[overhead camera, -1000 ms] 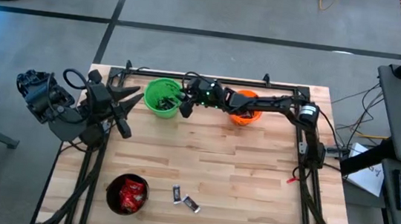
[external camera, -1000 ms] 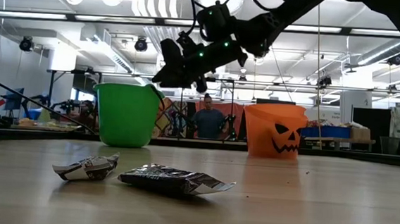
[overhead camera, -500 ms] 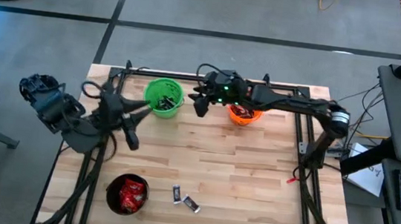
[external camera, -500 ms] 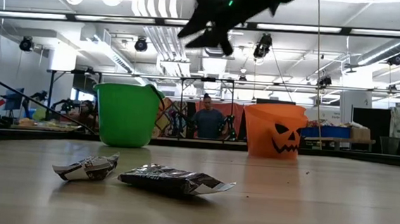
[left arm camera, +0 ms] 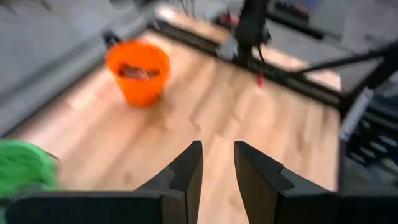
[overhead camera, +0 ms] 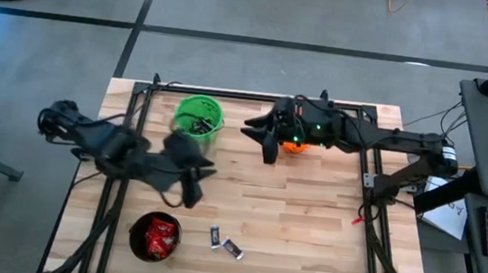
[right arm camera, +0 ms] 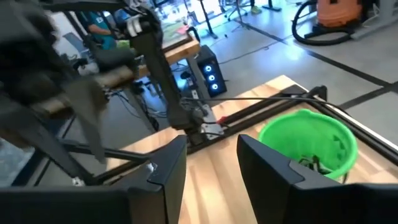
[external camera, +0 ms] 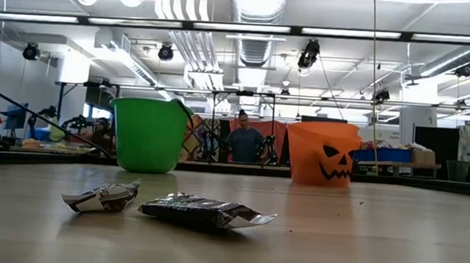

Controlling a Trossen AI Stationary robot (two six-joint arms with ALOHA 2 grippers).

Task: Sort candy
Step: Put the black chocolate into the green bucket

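Overhead and table-level views of the candy-sorting table. The green bucket (overhead camera: 199,118) serves as the landmark; it stands near the far edge of the table (overhead camera: 307,225) and holds dark sweets.

Left gripper (overhead camera: 192,184): over the wood just on the near side of the green bucket, between it and the black bucket (overhead camera: 154,237). In its wrist view the fingers (left arm camera: 186,171) stand a narrow gap apart with nothing between them.

Right gripper (overhead camera: 262,137): beside the green bucket, between it and the orange bucket (overhead camera: 297,139), raised above the table. Its fingers (right arm camera: 168,171) are parted with nothing between them.

Candy: bright red packets (overhead camera: 157,235) fill the black bucket, at the near edge on the green bucket's side. Two small black-silver bars (overhead camera: 224,241) lie loose on the wood just beside the black bucket, well apart from the green bucket; at table level one is crumpled (external camera: 102,197), the other flatter (external camera: 204,211). Further sweets lie in the orange bucket.

A person (external camera: 243,142) stands in the room beyond, seen between the green and orange buckets.
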